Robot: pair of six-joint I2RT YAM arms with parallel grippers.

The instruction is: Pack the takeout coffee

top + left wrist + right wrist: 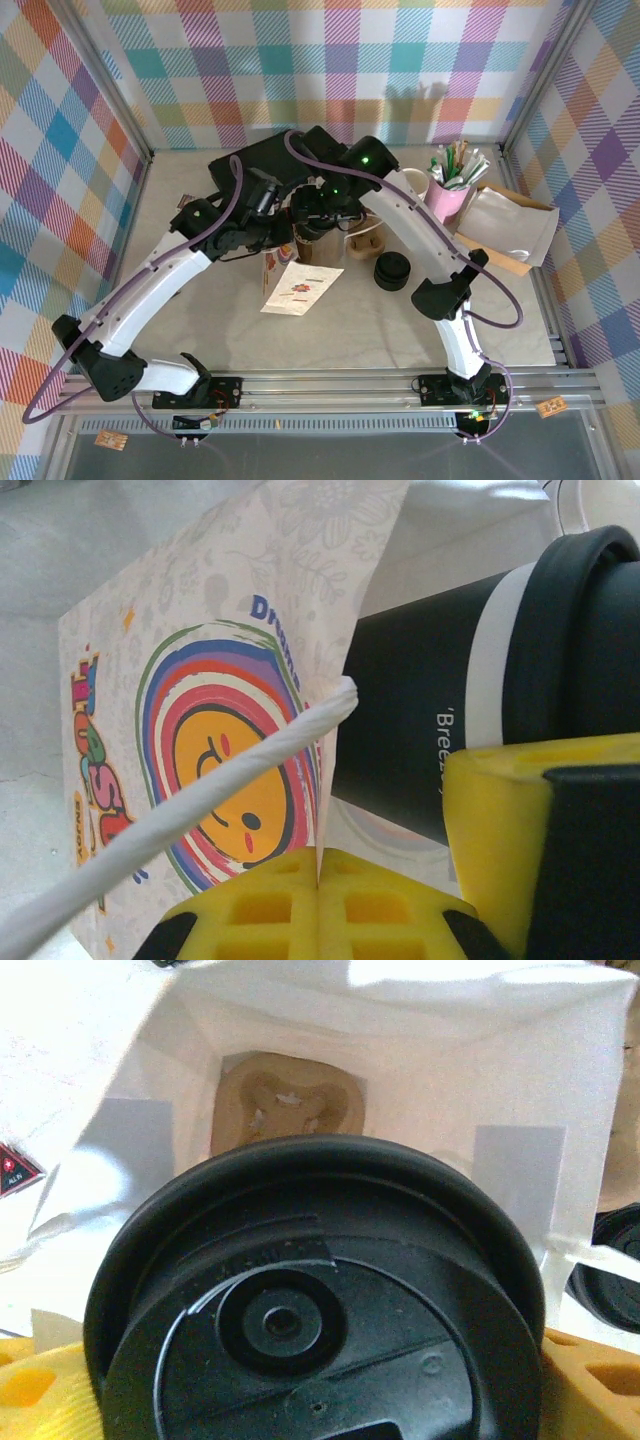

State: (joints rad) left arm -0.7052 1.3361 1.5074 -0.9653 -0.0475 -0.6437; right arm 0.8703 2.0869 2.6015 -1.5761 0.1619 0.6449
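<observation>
Over the middle of the table, the right gripper (pixel 310 1400) carries the takeout coffee (pixel 300 1290), a black-bodied paper cup with a white band under its black plastic lid. It holds it at the mouth of a white paper bag (pixel 200 660) printed with a rainbow smiley face. The cup's base points into the bag, apparently lined up with the brown moulded-pulp cup carrier (pixel 288 1105) lying at the bag's bottom, so that it can be lowered straight onto it. The lid is on, so the packing step is under way, with the cup not yet inside.

The left gripper (pixel 320 865) sits at the bag's rim beside the white twisted paper handle (pixel 200 820). Its job seems to be to steady the bag and hold its mouth spread while the cup goes in.

That claw's yellow fingers are pressed together, and the bag's edge appears to run between them. The right claw's jaws stand wide, clamped on the sides of the cup just below the lid. Whether the bag stands upright or leans cannot be told.
</observation>
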